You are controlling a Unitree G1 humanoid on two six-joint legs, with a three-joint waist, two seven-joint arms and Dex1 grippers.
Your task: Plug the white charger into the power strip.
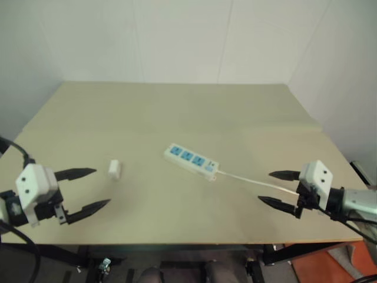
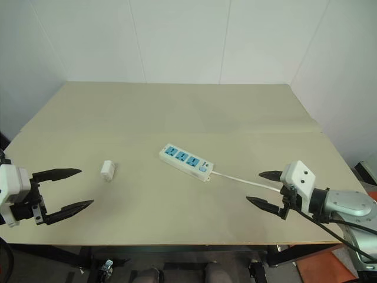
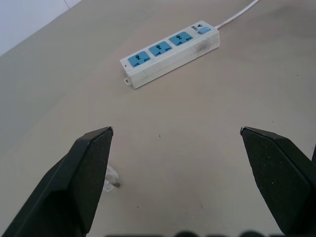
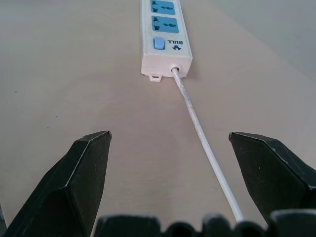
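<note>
Small white charger lies unplugged beside strip.

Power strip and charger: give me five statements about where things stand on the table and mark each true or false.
1. The white charger is plugged into the power strip. False: it lies apart on the table, toward the robot's left.
2. The power strip has three blue sockets. True.
3. The left gripper holds the charger. False: it is open and empty.
4. The cord runs from the strip's switch end toward the right gripper. True.
5. The right gripper is shut on the cord. False: its fingers are open.
</note>
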